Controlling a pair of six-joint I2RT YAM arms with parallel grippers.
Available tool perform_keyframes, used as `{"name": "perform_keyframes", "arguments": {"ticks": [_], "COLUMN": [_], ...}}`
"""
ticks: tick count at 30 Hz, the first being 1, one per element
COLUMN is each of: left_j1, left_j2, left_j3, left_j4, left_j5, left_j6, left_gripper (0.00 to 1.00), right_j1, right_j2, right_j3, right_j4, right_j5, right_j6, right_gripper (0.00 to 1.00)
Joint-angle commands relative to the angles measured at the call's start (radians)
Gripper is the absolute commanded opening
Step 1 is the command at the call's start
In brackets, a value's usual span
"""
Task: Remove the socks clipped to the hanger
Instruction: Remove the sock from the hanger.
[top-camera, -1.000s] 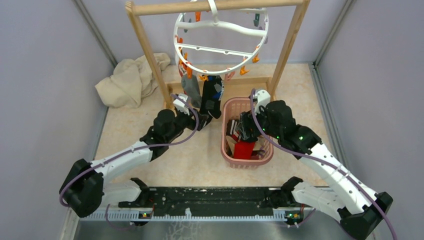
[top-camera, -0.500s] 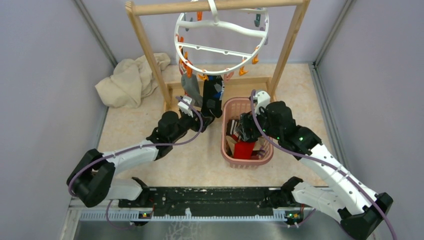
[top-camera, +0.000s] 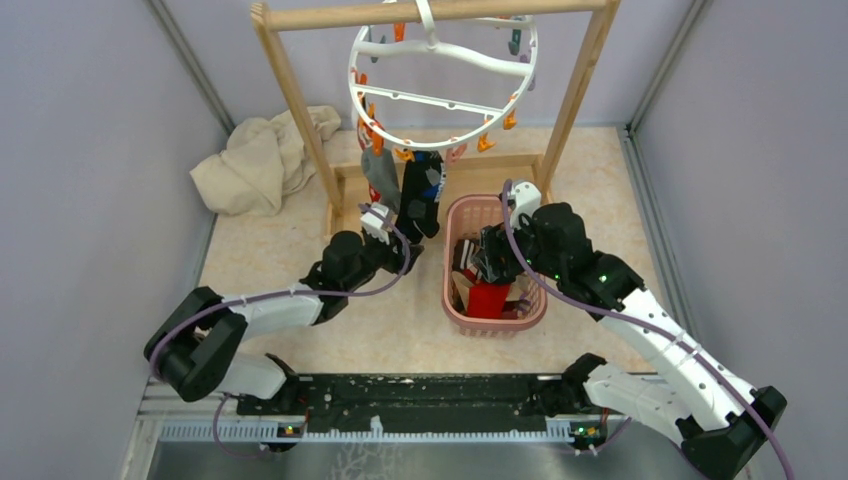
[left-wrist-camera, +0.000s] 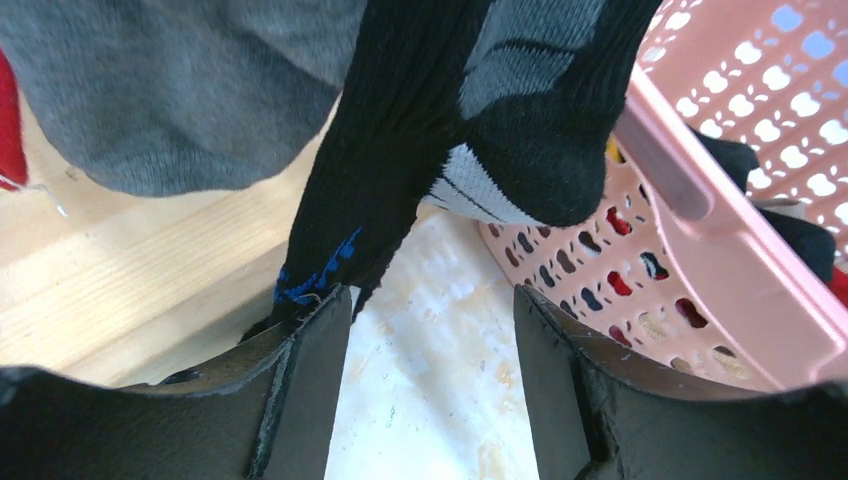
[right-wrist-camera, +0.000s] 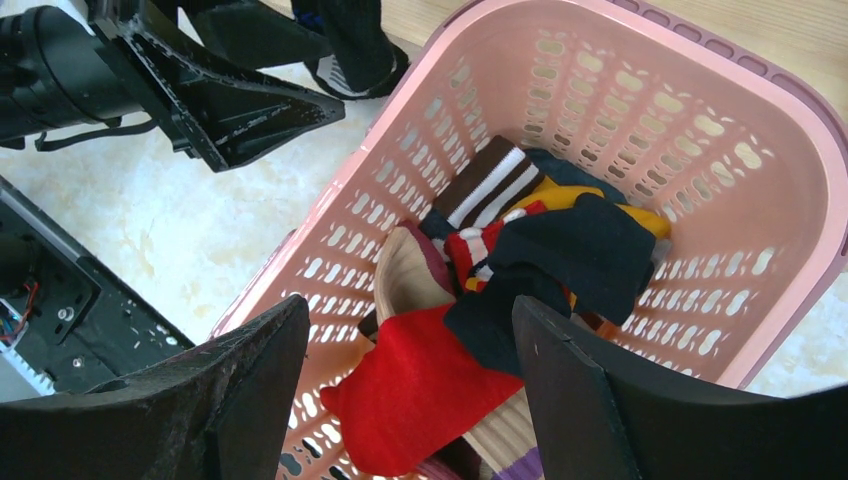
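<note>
Black sock (left-wrist-camera: 390, 170) dangles from hanger (top-camera: 440, 101) before the parted left tool (left-wrist-camera: 430, 297).

Pink basket (top-camera: 497, 327) — wooden rack (top-camera: 330, 16) — cloth (top-camera: 262, 160).

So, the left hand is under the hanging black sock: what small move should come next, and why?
Probably raise the left hand a little so the black sock's lower end sits inside its jaws, then close. The jaws stand open and hold nothing. The sock hangs just above them, clipped to the hanger, its tip off to one side rather than between them.
</note>
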Motion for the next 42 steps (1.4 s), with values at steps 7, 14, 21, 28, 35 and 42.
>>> {"name": "perform_keyframes", "arguments": {"ticks": [7,14,21,28,35,42], "left_j1": [-0.007,-0.008,-0.019,-0.022,-0.021,0.000], "left_j2": [0.062,0.021,-0.080,-0.133,-0.161,-0.146], "left_j3": [0.015,0.046,0.040,-0.014,-0.136,-0.149], "left_j4": [0.071,-0.002,-0.067,-0.068,0.100,0.116], "left_j5": [-0.006,-0.005,0.022,0.022,0.050,0.076], "left_j6": [-0.005,-0.009,-0.014,0.032,0.076,0.075], "left_gripper": [0.39,0.01,0.00,0.24,0.74,0.98], "right_j1": [0.009,0.008,0.009,0.009,0.009,0.009], "right_j2": [-0.015,-0.019,-0.018,-0.021,-0.040,-0.076], "right_j3": [0.015,0.013,0.009,0.003,0.005,-0.028], "right_j4": [0.026,0.018,0.030,0.038,0.014,0.012], "right_j5": [-0.012,-0.009,-0.012,-0.027,-0.030,-0.033], "right_j6": [-0.001,-0.004,-0.001,0.008,0.011,0.013], "right_gripper": [0.74,0.74,0.73,0.73,0.75,0.76]}}
